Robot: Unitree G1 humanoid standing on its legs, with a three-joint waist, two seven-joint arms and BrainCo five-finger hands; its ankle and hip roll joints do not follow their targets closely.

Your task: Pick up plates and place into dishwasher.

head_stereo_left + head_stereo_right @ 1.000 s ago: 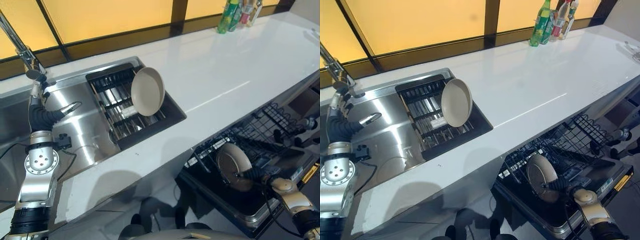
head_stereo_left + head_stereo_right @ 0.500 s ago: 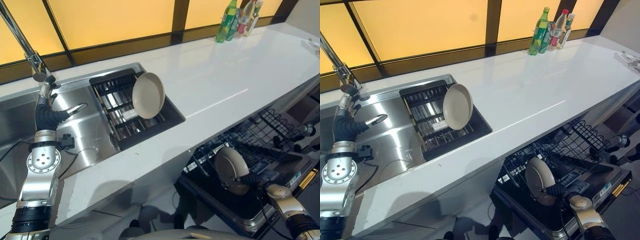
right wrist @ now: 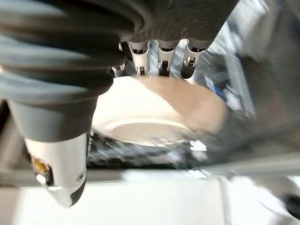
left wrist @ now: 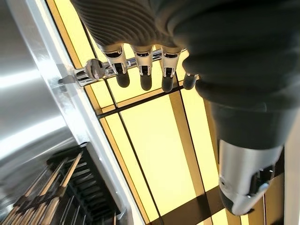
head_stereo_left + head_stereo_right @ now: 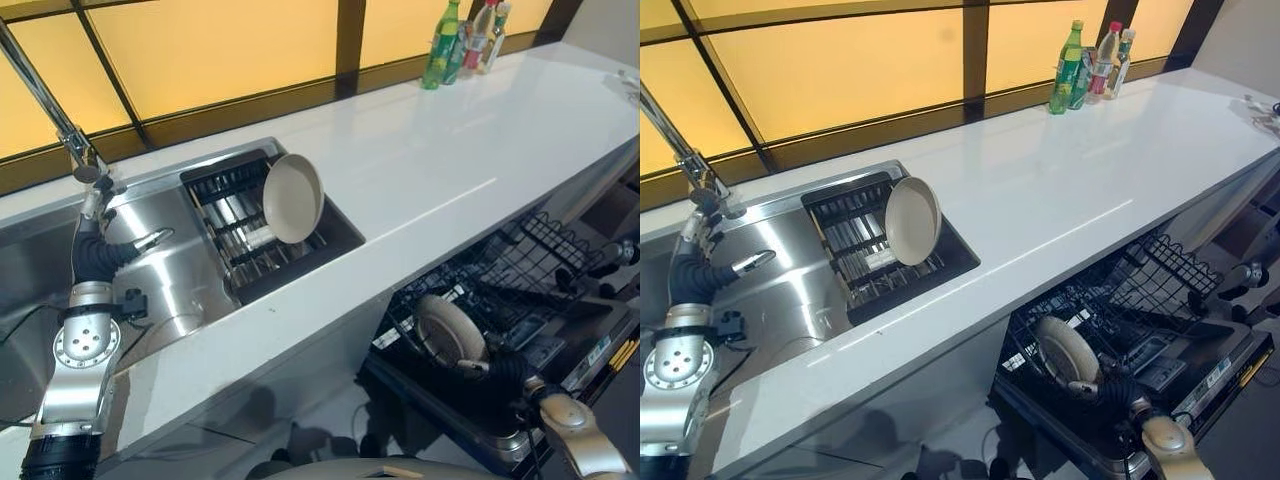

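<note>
The right hand (image 3: 70,89) reaches down into the pulled-out dishwasher rack (image 5: 500,285), its fingers (image 3: 161,56) at the lower edge of a cream plate (image 3: 154,115) and its thumb apart at the side; the fingers are spread open, letting go of the plate. In the eye views the hand is mostly hidden by its dark cover and the rack's wires, showing just beside the plate's lower edge, and the plate leans among the wires at the near side of the rack, below the edge of the white tabletop (image 5: 470,140). A second cream plate (image 5: 293,198) stands nearly upright on its edge in the black drying rack (image 5: 240,225) set at the right side of the steel sink (image 5: 150,290), well apart from both hands. The left hand (image 5: 95,250) is raised over the sink near the tap (image 5: 55,115), its fingers (image 4: 143,70) relaxed and holding nothing. Several bottles (image 5: 1085,65) stand together at the far edge of the tabletop against the amber window, their tops partly cut off in the left eye view.
</note>
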